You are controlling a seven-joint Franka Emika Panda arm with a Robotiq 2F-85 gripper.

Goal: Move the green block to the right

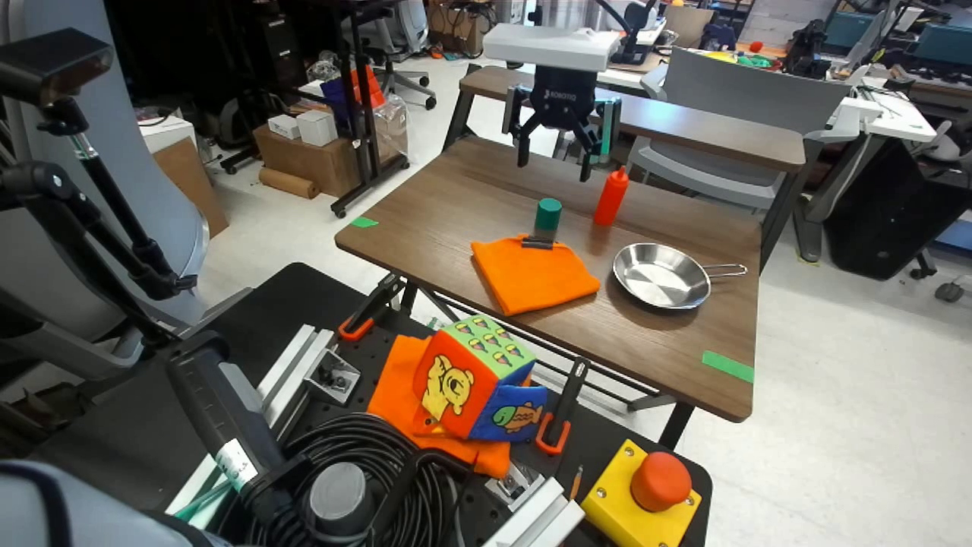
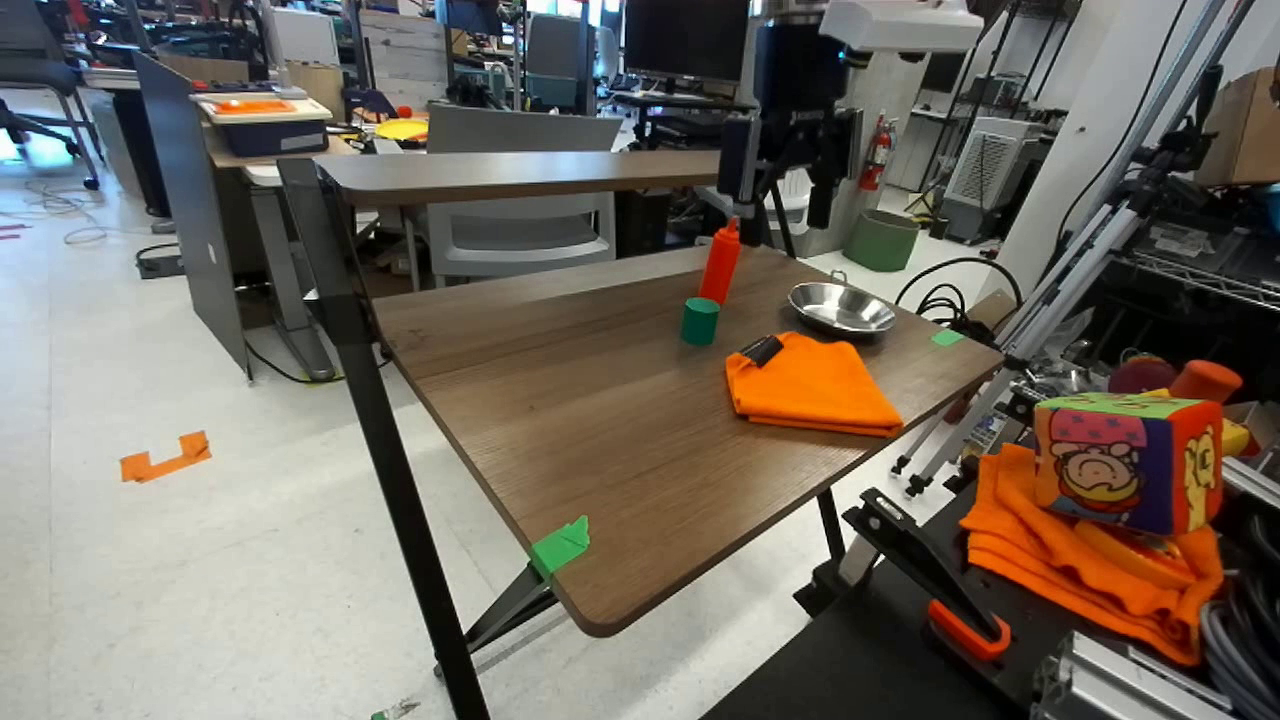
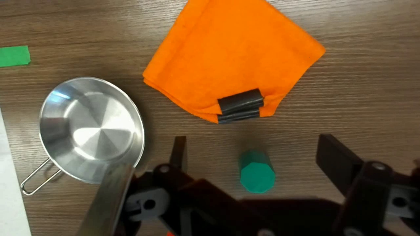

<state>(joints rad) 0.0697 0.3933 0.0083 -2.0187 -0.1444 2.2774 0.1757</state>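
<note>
The green block point(image 1: 547, 216) stands upright on the brown table, just behind the black clip of the orange cloth. It shows as a short cylinder in an exterior view point(image 2: 700, 322). In the wrist view its many-sided top point(image 3: 257, 177) lies between the two fingers in the picture. My gripper point(image 1: 553, 169) is open and empty, high above the table; it also shows in an exterior view point(image 2: 785, 228). In the wrist view the fingers point(image 3: 252, 144) are wide apart and do not touch the block.
An orange cloth point(image 1: 535, 277) with a black clip point(image 3: 241, 105) lies beside the block. A red bottle point(image 1: 611, 197) stands behind it, and a metal pan point(image 1: 661, 277) with a wire handle sits farther along. Green tape point(image 2: 560, 545) marks table corners. A raised shelf point(image 2: 520, 178) runs along the back.
</note>
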